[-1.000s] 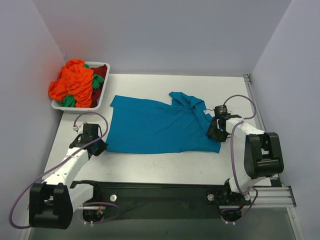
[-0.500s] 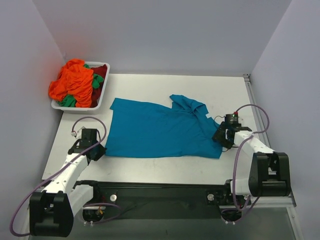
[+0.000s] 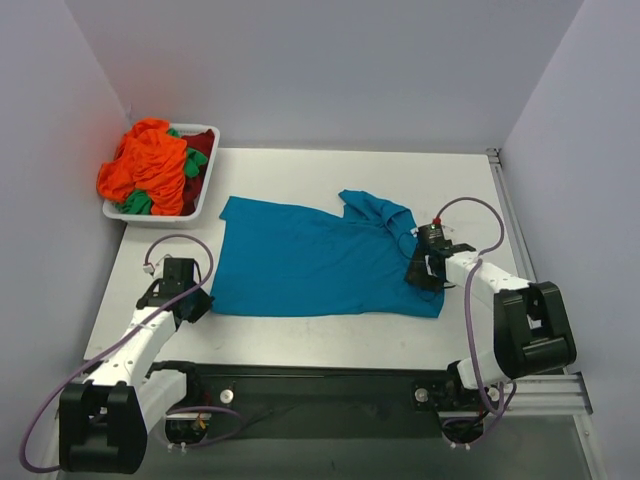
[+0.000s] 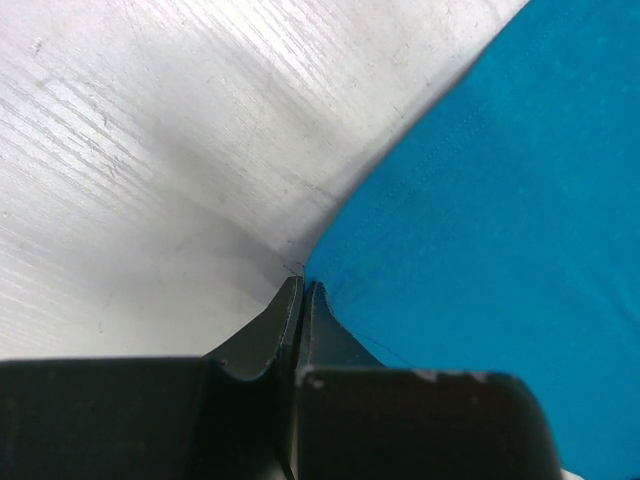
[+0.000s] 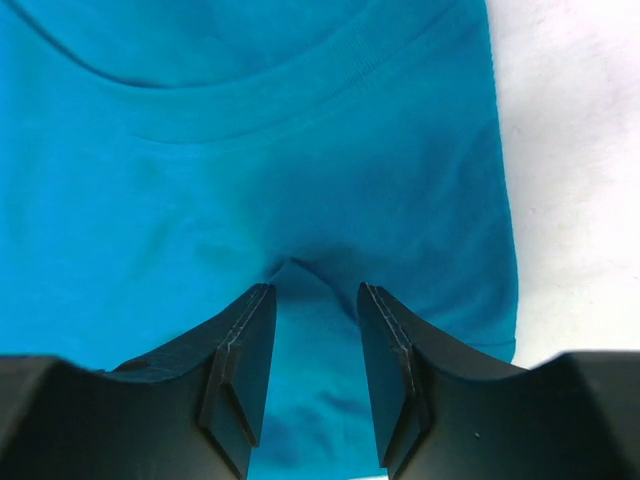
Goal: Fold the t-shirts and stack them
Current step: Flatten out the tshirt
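Note:
The teal-blue t-shirt (image 3: 320,260) lies spread flat on the white table, its collar toward the right. My left gripper (image 3: 196,305) is at the shirt's near-left corner. In the left wrist view the jaws (image 4: 302,284) are closed, with the corner of the teal cloth (image 4: 500,200) pinched at their tips. My right gripper (image 3: 420,270) is over the shirt's right part, just below the collar. Its jaws (image 5: 312,290) are open and pressed down on the teal cloth (image 5: 300,130), with a small fold raised between them.
A white tray (image 3: 207,192) at the far left corner holds a heap of orange shirts (image 3: 145,165) with green (image 3: 195,160) and dark red (image 3: 200,143) cloth. Walls close in the table on the left, back and right. The right table edge has a metal rail (image 3: 510,215).
My right gripper went out past the shirt's right edge, then came back left onto the cloth. My left gripper drew slightly toward the near edge with the corner, then stayed still.

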`<control>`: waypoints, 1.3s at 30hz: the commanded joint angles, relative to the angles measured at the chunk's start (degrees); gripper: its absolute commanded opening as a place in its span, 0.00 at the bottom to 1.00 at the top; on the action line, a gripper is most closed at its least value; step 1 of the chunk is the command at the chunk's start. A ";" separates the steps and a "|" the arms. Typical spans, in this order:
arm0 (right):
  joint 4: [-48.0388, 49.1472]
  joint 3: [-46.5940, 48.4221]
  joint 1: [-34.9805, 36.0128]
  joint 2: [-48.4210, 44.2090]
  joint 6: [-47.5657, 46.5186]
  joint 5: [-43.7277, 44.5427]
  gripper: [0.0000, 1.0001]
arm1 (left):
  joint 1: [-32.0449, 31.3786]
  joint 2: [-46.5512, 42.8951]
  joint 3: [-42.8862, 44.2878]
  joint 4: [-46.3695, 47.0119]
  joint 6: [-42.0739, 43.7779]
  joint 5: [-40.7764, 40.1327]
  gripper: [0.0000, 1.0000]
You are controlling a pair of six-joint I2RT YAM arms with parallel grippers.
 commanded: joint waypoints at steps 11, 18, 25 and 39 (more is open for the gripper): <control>-1.29 0.01 1.95 0.67 0.73 1.24 0.22 | 0.45 0.02 0.21 2.58 0.57 0.98 0.00; -2.70 -0.96 1.95 -5.04 0.38 -0.25 0.25 | 0.45 0.11 0.39 2.49 0.66 0.80 0.00; -2.70 -0.96 2.03 -4.00 -0.68 -2.36 0.28 | 0.45 0.29 0.30 3.02 0.84 0.98 0.00; -2.88 1.41 1.95 1.46 -2.17 2.03 0.30 | 0.45 0.55 0.57 3.02 1.28 1.16 0.00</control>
